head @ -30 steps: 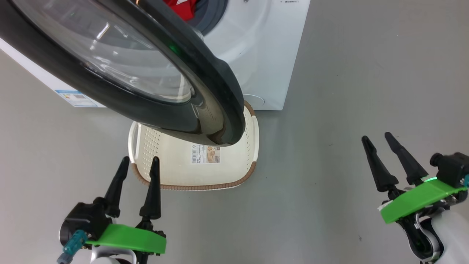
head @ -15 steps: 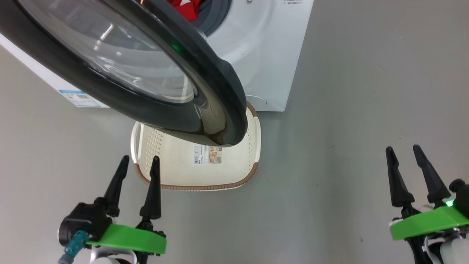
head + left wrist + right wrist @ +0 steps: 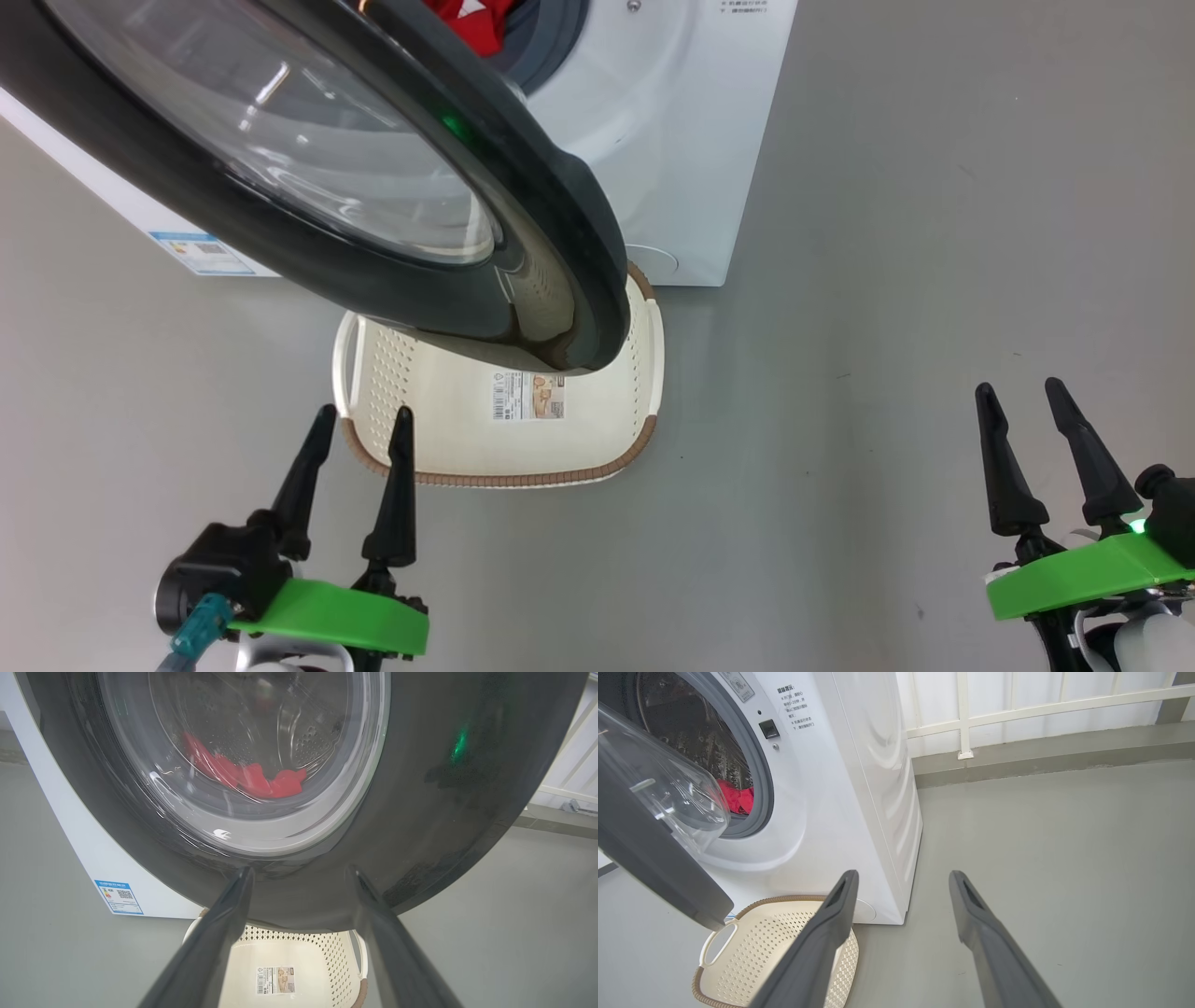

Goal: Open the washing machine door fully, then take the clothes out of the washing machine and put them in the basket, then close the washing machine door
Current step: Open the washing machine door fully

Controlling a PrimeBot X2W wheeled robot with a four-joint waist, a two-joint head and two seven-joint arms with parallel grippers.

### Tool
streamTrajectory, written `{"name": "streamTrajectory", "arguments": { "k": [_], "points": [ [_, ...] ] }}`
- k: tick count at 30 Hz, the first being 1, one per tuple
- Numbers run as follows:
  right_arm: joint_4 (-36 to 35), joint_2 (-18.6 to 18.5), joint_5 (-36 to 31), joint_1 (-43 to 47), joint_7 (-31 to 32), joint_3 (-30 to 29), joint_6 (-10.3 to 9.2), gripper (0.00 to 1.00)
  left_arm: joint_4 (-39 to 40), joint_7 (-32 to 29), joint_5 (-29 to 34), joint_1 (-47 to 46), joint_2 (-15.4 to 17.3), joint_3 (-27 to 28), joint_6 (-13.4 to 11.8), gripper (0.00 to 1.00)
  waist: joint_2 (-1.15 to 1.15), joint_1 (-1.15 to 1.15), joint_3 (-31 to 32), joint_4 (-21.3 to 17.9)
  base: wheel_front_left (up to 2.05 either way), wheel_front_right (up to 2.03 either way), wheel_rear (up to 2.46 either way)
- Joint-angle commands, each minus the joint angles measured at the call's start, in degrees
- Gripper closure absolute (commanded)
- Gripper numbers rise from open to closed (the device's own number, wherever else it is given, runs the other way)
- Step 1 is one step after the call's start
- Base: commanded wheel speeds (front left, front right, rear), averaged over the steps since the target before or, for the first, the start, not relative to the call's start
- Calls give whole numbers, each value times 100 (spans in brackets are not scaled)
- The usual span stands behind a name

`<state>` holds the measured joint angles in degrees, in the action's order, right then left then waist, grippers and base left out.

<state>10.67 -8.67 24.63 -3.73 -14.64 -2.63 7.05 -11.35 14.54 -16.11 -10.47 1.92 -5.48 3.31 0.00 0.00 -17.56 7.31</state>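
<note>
Well, the washing machine door [image 3: 560, 233] hangs partly open over the basket [image 3: 523, 478], parked below to catch the clothes [image 3: 252, 777], which lie red inside the washing machine [image 3: 672, 140]. The left gripper [image 3: 364, 413] and right gripper [image 3: 1018, 385] hover spread apart, empty.

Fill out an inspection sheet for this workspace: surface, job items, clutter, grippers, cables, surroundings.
Surface: smooth grey floor.
Washing machine: white front-loader standing on the floor.
Door: swung open, its black rim hanging over the basket in the head view.
Clothes: red, lying inside the machine.
Basket: empty, on the floor in front of the machine, paper label on its bottom.
Clutter: nothing seen.
Grippers: left gripper open and empty at the basket's near rim; right gripper open and empty over the floor.
Cables: teal connector at the left wrist.
Surroundings: white railing behind the machine.
</note>
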Motion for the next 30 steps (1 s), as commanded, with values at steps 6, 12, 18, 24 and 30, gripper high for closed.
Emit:
{"name": "streamTrajectory", "arguments": {
  "k": [6,12,18,24,30],
  "points": [
    [-266,-119,98,-158,-36,418,44,64,144,46,2,60,96,147,-36,0,0,0,14,5,0,0,0],
    [-496,-124,523,-612,-36,777,44,100,156,46,-39,64,96,95,-57,0,0,0,0,15,0,0,0],
    [-591,-197,1503,-1361,-36,1398,44,100,185,46,-110,46,96,1,-91,0,0,0,-43,89,0,0,0],
    [-615,-400,2596,-2296,-36,2125,44,100,210,46,-227,-8,96,-149,-119,0,0,0,-148,247,0,0,0],
    [-378,-811,3877,-3164,-35,3208,44,100,224,46,-360,-83,96,-338,-155,0,0,0,-260,448,0,0,0]
  ]
}}
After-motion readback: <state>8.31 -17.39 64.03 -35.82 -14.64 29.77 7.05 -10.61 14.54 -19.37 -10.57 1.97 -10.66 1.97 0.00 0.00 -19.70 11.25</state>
